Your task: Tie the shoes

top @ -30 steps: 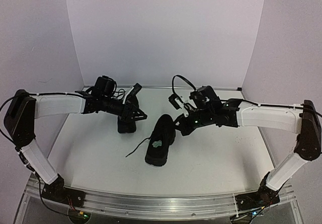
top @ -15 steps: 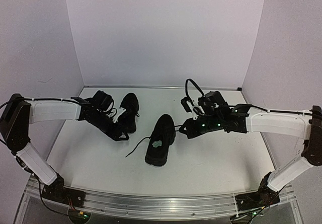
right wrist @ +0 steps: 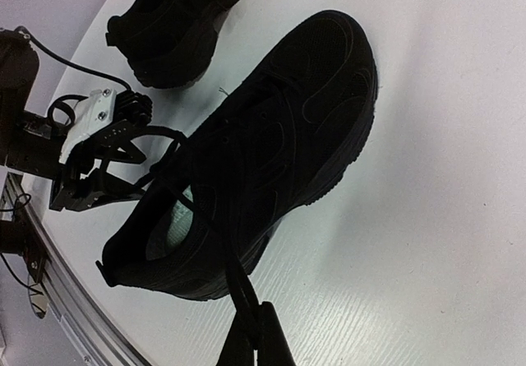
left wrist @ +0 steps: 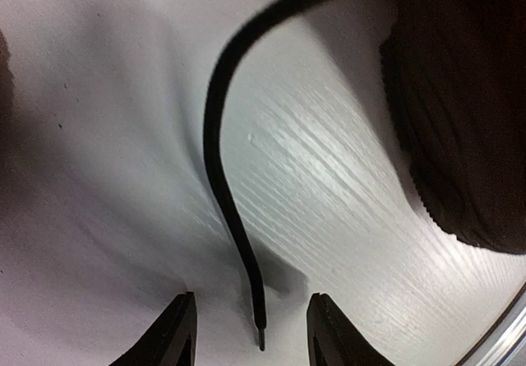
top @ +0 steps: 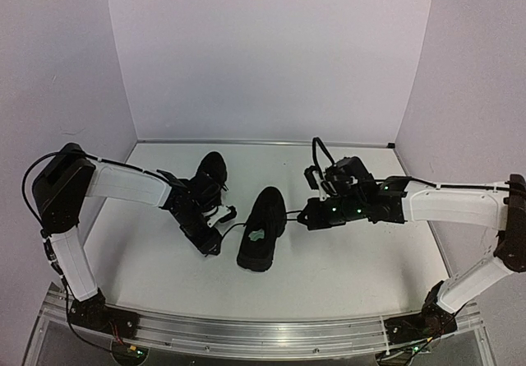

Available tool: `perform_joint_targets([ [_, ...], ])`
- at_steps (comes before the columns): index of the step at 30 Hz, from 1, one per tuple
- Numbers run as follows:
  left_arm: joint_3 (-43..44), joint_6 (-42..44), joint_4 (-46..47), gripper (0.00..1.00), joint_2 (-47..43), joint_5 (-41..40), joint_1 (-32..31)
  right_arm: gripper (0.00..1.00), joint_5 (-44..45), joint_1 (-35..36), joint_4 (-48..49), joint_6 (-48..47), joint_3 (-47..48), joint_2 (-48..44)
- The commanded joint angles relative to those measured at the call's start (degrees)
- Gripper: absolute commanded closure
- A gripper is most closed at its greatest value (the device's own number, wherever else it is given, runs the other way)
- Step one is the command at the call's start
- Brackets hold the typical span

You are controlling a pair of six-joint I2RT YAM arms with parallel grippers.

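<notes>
The near shoe (top: 265,218) lies mid-table. Its long axis runs from the heel on the arm-bases side to the toe away from them, tipped slightly right, and a pale patch shows in its opening. The far shoe (top: 210,173) sits beyond it and to its left, not touching it.

From the near shoe's left side the loose lace (left wrist: 210,136) trails over the table (top: 353,259). Its tip lies flat in the gap of the left gripper (left wrist: 251,337), whose fingers stand parted on either side and hold nothing. The lace runs almost in line with those fingers, so a grasp would likely need only a short advance to catch it above the tip.

On the near shoe's right side the taut lace (right wrist: 234,280) leads to the right gripper (right wrist: 253,341). That gripper seems pinched shut on it, though black against black makes the contact hard to confirm.

The left arm is plainly the nearer one to the loose end. There is bare table left of and in front of the near shoe, up to the metal rail (top: 263,333). The far shoe limits room behind the left gripper.
</notes>
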Motion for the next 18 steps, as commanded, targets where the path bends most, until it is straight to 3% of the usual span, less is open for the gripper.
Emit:
perform_joint_targets([
  [1, 5.5, -0.9, 0.4, 0.53, 4.0, -4.5, -1.6, 1.00, 2.0, 0.2, 1.9, 3.8, -1.3, -0.6],
  [6, 9.7, -1.8, -1.6, 0.62, 9.3, -7.1, -3.1, 1.00, 2.3, 0.1, 1.8, 5.9, -2.9, 0.3],
  [8, 9.9, -2.7, -1.8, 0.74, 9.7, -6.4, -3.1, 1.00, 2.7, -0.1, 1.8, 6.9, -3.7, 1.0],
  [10, 9.6, -2.8, -2.5, 0.94, 9.6, -5.0, -3.1, 1.00, 2.5, -0.3, 1.8, 8.1, -4.0, 2.1],
  [11, 9.3, -2.9, -3.1, 0.99, 9.4, -3.7, -3.1, 1.00, 2.3, -0.3, 1.8, 8.2, -3.9, 2.8],
  [18, 0.6, -5.7, 6.2, 1.00, -1.5, 8.8, -5.5, 1.00, 1.2, -0.3, 2.1, 7.8, 0.2, 10.3],
])
